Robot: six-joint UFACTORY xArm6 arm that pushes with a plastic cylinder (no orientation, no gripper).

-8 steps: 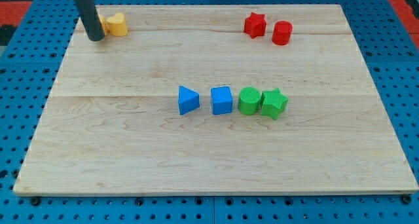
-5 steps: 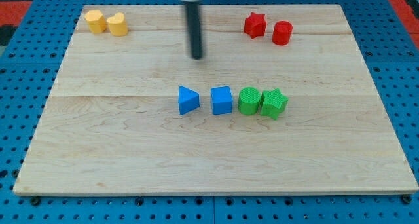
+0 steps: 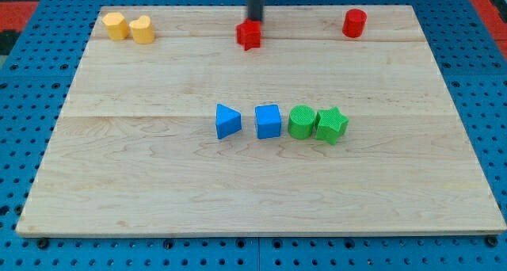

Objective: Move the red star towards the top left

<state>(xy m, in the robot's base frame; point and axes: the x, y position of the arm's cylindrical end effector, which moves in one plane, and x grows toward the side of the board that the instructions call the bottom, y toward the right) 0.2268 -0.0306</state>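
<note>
Red star [image 3: 249,35] (top centre) against my tip [image 3: 255,21].

yellow blocks [image 3: 129,27] top-left | red cylinder [image 3: 354,23] top-right | blue/green row [image 3: 281,122] centre

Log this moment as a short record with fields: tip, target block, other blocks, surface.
tip: my tip at the view's top edge of the red star, apparently touching it
target block: red star, top centre of the board
red cylinder: top right, apart from the star
yellow blocks: two, side by side, top left
middle row, left to right: blue triangle, blue cube, green cylinder, green star
surface: wooden board
</note>
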